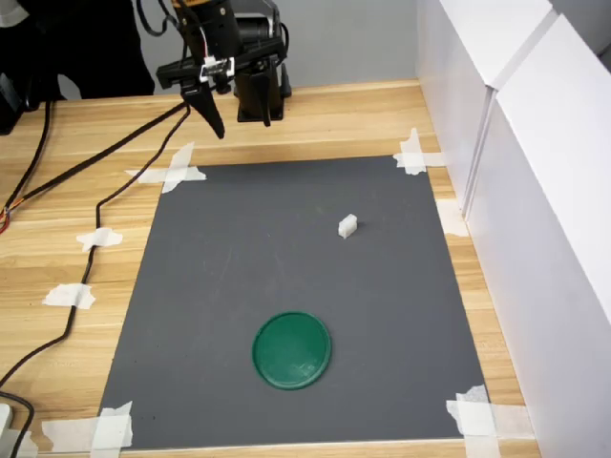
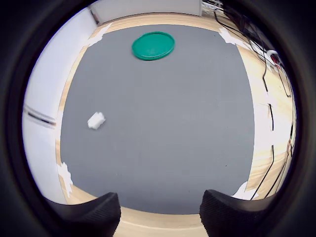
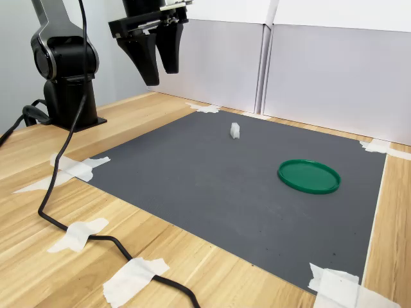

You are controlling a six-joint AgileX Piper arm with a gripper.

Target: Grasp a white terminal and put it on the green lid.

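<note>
Above gray mat point(image 1: 239, 286), empty parted hand point(image 3: 158, 64)

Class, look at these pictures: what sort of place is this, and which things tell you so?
Probably a robotics lab bench: a black robot arm's claw hangs over a wooden table, and a dark grey mat is taped down within white partition boards.

- white terminal point(image 1: 347, 225) on mat point(image 1: 239, 286), right of centre in the first exterior view
- green lid point(image 1: 292, 350) on mat, lower centre, well apart from terminal
- gripper point(image 1: 237, 110) upper left, above mat's far edge
- wall panels point(image 1: 535, 172) along right side
</note>
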